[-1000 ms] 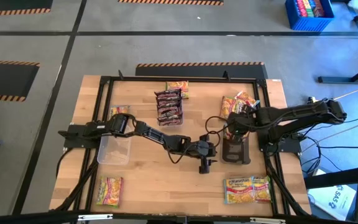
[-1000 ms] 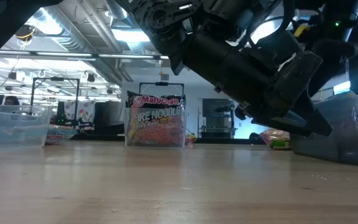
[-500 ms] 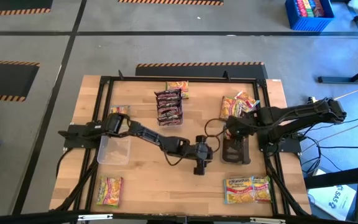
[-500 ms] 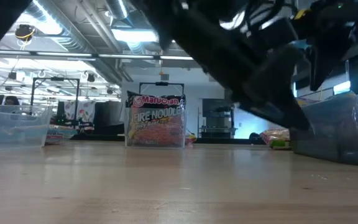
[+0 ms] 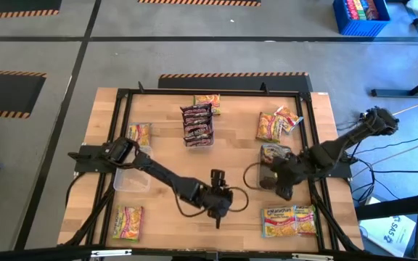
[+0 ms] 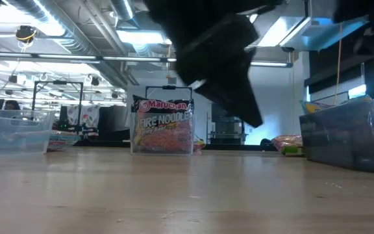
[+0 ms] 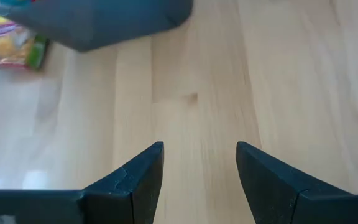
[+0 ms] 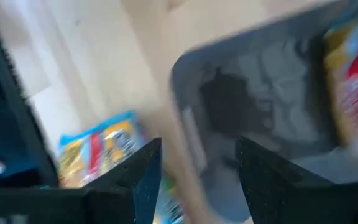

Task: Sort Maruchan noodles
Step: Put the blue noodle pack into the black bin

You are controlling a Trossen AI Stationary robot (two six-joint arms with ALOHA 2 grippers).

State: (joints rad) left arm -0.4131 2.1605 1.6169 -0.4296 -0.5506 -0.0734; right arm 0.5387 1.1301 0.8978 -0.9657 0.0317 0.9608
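Note:
Maruchan noodle packets lie flat about the table. Dark maroon ones (image 5: 197, 123) stand in a clear bin (image 6: 163, 127) at the far middle. Yellow-pink ones lie at the far right (image 5: 276, 123), near right (image 5: 289, 220), near left (image 5: 125, 221) and left (image 5: 140, 134). One packet (image 5: 274, 154) lies in the right bin (image 5: 269, 176). My left gripper (image 5: 218, 212) hangs open over bare wood (image 7: 197, 124) at the near middle. My right gripper (image 5: 284, 188) hangs open over that bin's near end (image 8: 260, 106), beside a blue-yellow packet (image 8: 98, 149).
A clear bin (image 5: 131, 177) stands on the left by my left arm's base. Black frame rails (image 5: 318, 196) run along the table's sides. Bare wood (image 5: 173, 225) lies between the near-left and near-right packets.
My left gripper has swung from the table's middle toward the near edge and a little left, rising slightly and turning. My right gripper has swung from the right bin's far end toward the near right, over the bin's near end. Neither has shut, and no packet has moved.

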